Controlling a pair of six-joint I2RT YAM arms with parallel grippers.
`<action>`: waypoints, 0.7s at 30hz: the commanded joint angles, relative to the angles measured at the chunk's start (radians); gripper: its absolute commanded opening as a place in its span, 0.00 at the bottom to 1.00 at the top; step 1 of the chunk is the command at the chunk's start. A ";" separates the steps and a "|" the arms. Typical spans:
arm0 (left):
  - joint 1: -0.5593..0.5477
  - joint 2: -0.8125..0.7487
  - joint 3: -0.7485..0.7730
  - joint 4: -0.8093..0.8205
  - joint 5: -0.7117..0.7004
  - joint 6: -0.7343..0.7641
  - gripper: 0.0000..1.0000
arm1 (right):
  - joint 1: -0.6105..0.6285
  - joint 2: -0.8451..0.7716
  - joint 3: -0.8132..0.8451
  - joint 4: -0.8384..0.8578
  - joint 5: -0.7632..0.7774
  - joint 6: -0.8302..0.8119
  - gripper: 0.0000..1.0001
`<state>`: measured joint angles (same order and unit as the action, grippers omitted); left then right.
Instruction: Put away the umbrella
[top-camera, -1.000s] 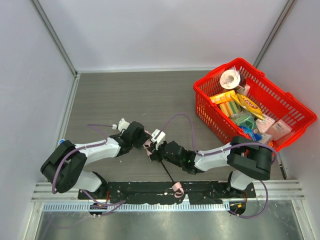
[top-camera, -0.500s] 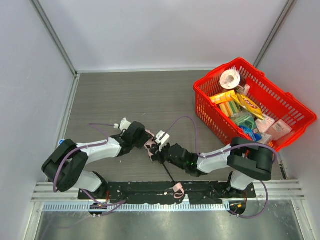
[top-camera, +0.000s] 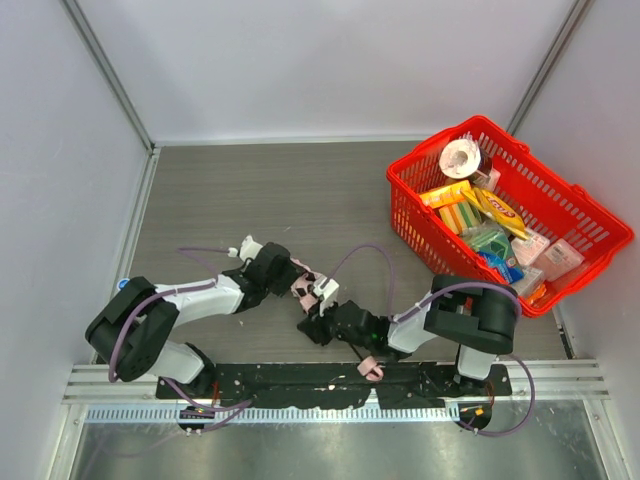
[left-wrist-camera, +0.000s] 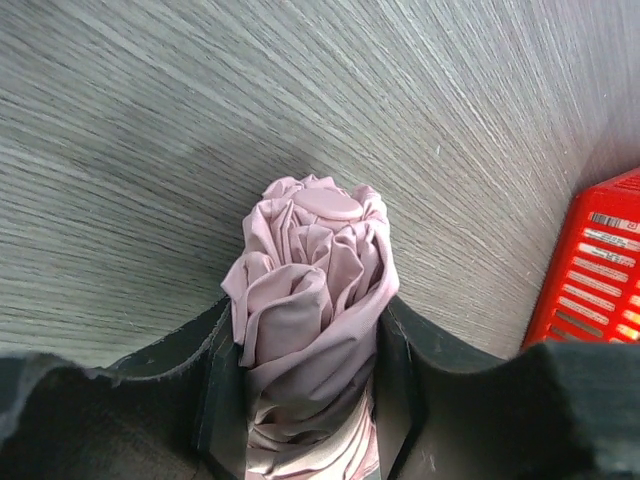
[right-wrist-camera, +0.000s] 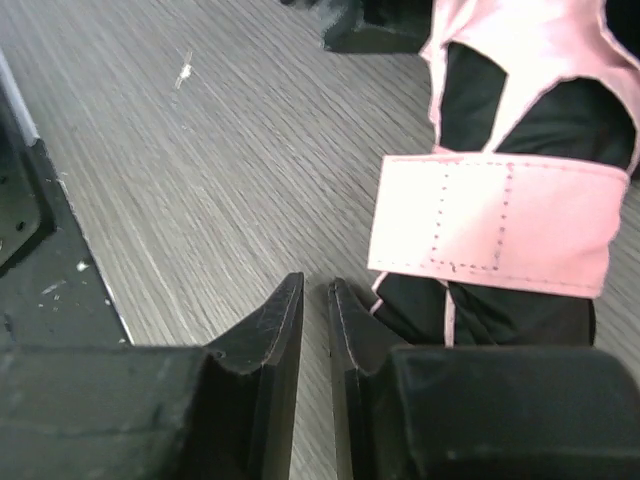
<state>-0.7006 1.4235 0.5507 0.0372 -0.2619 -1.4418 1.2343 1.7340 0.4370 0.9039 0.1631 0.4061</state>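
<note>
From above, we see the umbrella lying on the grey bench, just ahead of the two arm bases and well apart from the red basket at the far right. Its bunched pink fabric sits between the two hands. The left hand meets it from the left, and the right hand is just beside it on the near side. The small pink handle shows at the near edge, beside the right arm, and the shaft is mostly hidden under that arm. In the left wrist view, the left hand has its two dark fingers pressed against either side of the folded fabric, which bulges out past the fingertips above the bench. A corner of the basket shows at the right edge. In the right wrist view, the right hand holds nothing. Its fingers stand a narrow slit apart with only bare bench between them. The umbrella's pink strap, wrapped across a dark part, lies just to their right.
</note>
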 joint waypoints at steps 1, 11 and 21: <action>0.009 0.051 -0.041 -0.111 -0.008 0.007 0.00 | -0.013 0.053 -0.061 -0.051 -0.050 0.123 0.22; 0.027 -0.021 -0.075 -0.016 0.041 0.061 0.00 | -0.006 -0.410 0.179 -0.633 -0.138 0.069 0.26; 0.029 -0.377 -0.035 0.174 0.001 0.505 0.00 | -0.028 -0.668 0.322 -1.027 0.041 0.086 0.32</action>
<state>-0.6773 1.2068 0.4347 0.1112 -0.2092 -1.2274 1.2224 1.1530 0.7261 0.0551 0.0929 0.4820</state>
